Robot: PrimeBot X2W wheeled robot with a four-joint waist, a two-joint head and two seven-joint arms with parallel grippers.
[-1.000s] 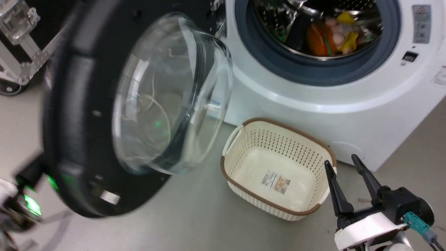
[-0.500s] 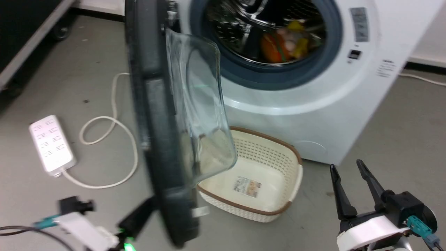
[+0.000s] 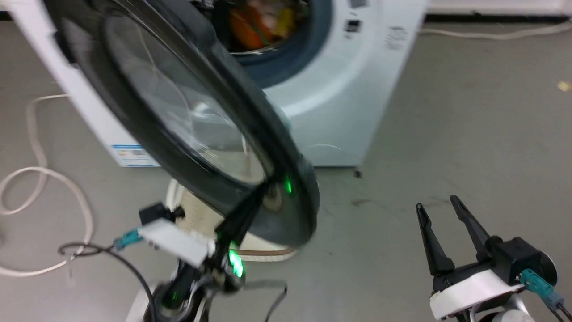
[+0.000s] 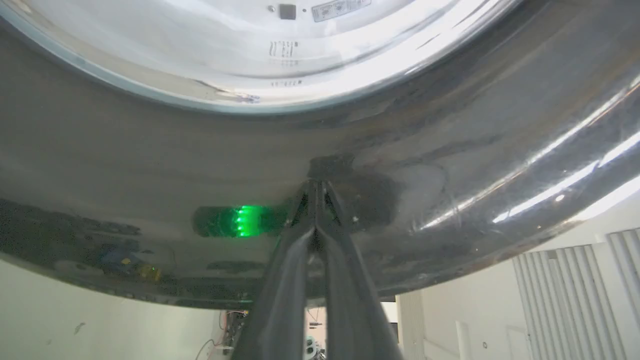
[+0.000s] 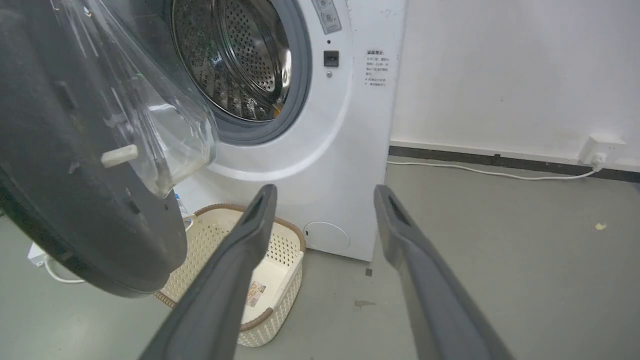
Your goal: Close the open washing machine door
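Pushing is done by the left gripper (image 3: pixel 260 197), whose jaws are pressed together and hold nothing. Their tips bear on the outer face of the large round washing machine door with the wide glossy black rim and bulging clear glass centre (image 3: pixel 187 120). In the left wrist view, the contact (image 4: pixel 317 184) sits on the rim below the glass. The door stands partly swung, angled between open and shut. It hangs in front of the white front-loading washing machine (image 3: pixel 339 103), above the cream perforated plastic basket with the brown rim (image 5: pixel 286 247).

Probable faults from this state:

1. Tip slip. The contact is a narrow point on a smooth, curved, glossy surface with no grip. A push that is not square to the rim is likely to make the tips skate off, and the door would lose its drive.
2. Incomplete latching. A push that ends early would leave the door resting ajar against the grey rubber-ringed steel drum opening (image 5: pixel 240 65).
3. Seal obstruction. Coloured laundry (image 3: pixel 254 22) lies inside the drum. Whether any of it overhangs the ring cannot be told.
4. Basket contact. The door's lower edge passes close over the basket; the clearance cannot be judged.

The right gripper (image 3: pixel 438 205) hovers over the floor, well apart from the door, jaws spread wide and empty.
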